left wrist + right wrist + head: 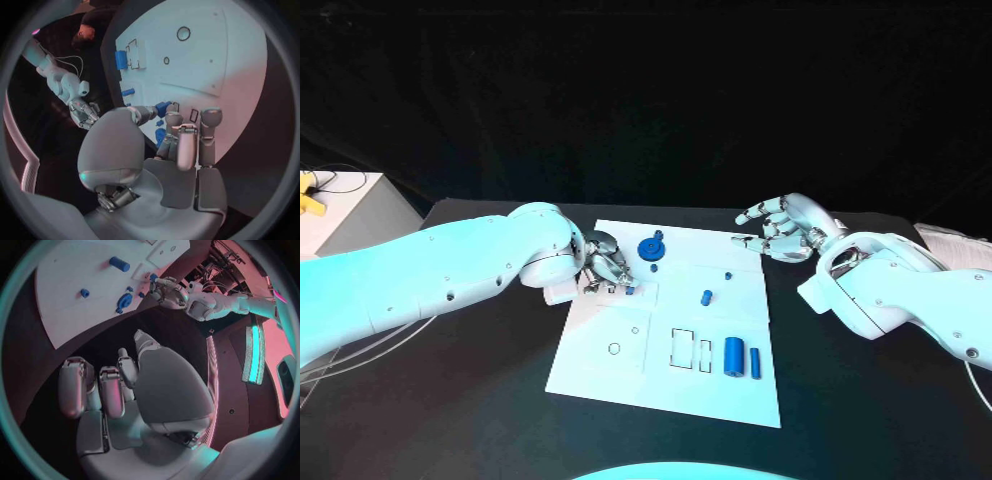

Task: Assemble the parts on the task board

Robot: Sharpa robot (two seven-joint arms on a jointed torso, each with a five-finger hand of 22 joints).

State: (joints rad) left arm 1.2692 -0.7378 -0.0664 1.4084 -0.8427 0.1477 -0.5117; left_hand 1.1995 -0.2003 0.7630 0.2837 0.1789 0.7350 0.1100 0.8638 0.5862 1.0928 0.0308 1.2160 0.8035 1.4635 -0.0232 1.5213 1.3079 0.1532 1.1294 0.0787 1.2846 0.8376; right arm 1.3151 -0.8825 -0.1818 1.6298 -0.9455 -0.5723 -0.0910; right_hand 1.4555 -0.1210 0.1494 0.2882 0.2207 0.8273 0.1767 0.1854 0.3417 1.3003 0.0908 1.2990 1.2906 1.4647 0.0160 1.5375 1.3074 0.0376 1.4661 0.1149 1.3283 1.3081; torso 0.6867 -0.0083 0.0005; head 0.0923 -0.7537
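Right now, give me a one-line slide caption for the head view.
Left hand works a small blue part at the task board's left edge; right hand hovers empty off its far right corner.

One board (pixel 610 345) lies on one table (pixel 473 400). Several blue parts show on it, among them one round knobbed piece (pixel 653 248), one small block (pixel 630 291) at the left hand's fingertips, one tiny peg (pixel 730 272), one short pin (pixel 707 296), and two cylinders, one thick (pixel 733 355) and one thin (pixel 754 362). Two hands, left (pixel 603 265) and right (pixel 788 228).
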